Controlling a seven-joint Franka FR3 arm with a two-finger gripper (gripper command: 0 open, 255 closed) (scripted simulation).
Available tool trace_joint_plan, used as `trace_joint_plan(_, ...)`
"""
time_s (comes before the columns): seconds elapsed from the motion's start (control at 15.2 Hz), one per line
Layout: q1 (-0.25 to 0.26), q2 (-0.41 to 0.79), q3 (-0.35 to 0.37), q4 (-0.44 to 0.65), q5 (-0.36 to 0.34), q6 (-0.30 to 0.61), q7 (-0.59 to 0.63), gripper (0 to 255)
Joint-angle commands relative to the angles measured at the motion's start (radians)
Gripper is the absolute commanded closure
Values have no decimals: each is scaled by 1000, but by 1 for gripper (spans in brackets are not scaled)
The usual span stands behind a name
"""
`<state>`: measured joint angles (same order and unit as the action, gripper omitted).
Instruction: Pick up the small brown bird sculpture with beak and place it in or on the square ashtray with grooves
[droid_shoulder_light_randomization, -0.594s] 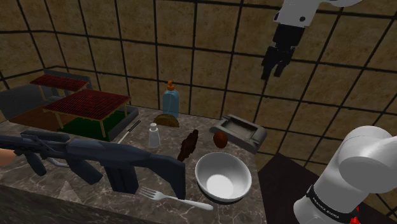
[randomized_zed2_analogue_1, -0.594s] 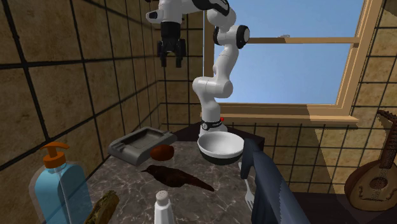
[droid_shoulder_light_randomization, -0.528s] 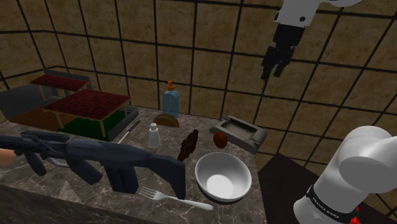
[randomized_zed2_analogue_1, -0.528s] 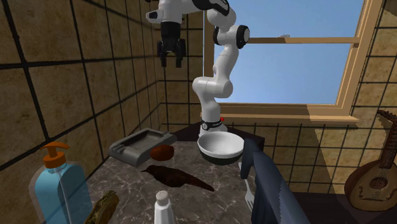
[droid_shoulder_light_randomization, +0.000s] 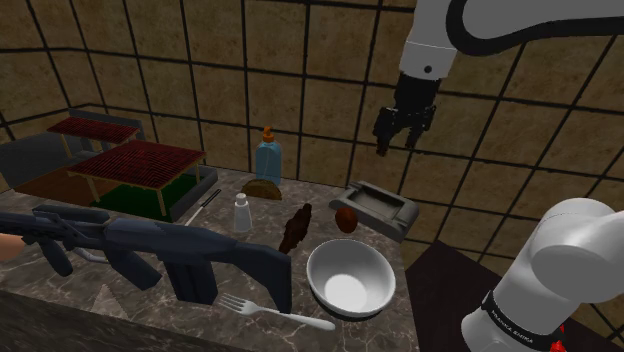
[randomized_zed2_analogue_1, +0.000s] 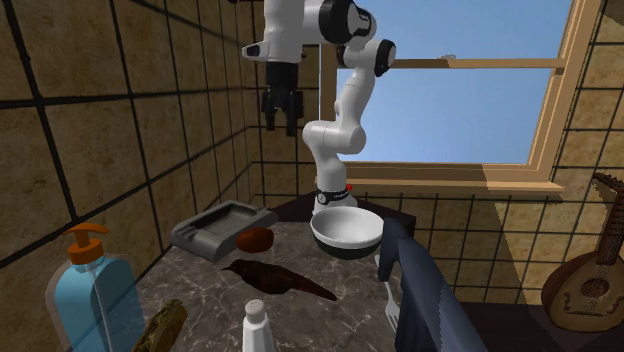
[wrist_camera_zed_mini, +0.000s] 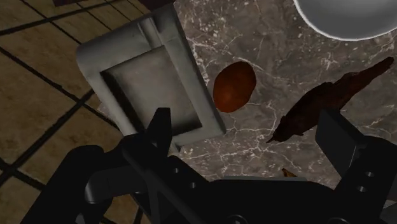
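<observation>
open fingers still high above the bench, bird not yet lifted

my fingers (wrist_camera_zed_mini: 160, 130) stand wide apart and grip nothing, hanging well above the marble bench (wrist_camera_zed_mini: 267, 44) and close to the tiled wall. i judge the height is deliberate: from up here both the thing to fetch and the place to put it lie in front of me with the descent already begun.

nearest below me sits the grey square ashtray (wrist_camera_zed_mini: 191, 76), pushed up against the wall at the back of the bench, its well empty and free to receive. just beside it rests a rounded red-brown lump (wrist_camera_zed_mini: 234, 86). past that lump lies the dark brown bird sculpture (wrist_camera_zed_mini: 331, 102), long and slim, flat on the bench and apart from the ashtray.

because the bird lies low and narrow, i expect to close across its thin body, and the wide gap between my fingers suits that. the lump so near it is what i must not nudge.

farther out, a white bowl (droid_shoulder_light_randomization: 348, 278) sits near the bird on the stand's side. a blue soap bottle (droid_shoulder_light_randomization: 267, 158), a white shaker (droid_shoulder_light_randomization: 241, 212), a fork (droid_shoulder_light_randomization: 270, 312) and a dark rifle (droid_shoulder_light_randomization: 150, 250) crowd the rest.
</observation>
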<state>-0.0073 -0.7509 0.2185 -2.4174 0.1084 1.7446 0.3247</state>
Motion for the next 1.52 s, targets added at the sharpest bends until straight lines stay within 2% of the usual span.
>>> trace_joint_plan(0.0, -8, 41, 57, -12, 15, 55, 86, 0)
trace_joint_plan(0.46, -62, 231, 253, -10, 20, 238, 379, 0)
trace_joint_plan(0.79, -133, 426, 395, 46, -55, 352, 622, 0)
trace_joint_plan(0.99, -180, 570, 474, 101, -152, 403, 794, 0)
trace_joint_plan(1.19, -206, 736, 526, 173, -293, 428, 987, 0)
trace_joint_plan(1.32, -196, 853, 531, 231, -398, 428, 1116, 0)
trace_joint_plan(1.45, -165, 965, 513, 296, -492, 417, 1232, 0)
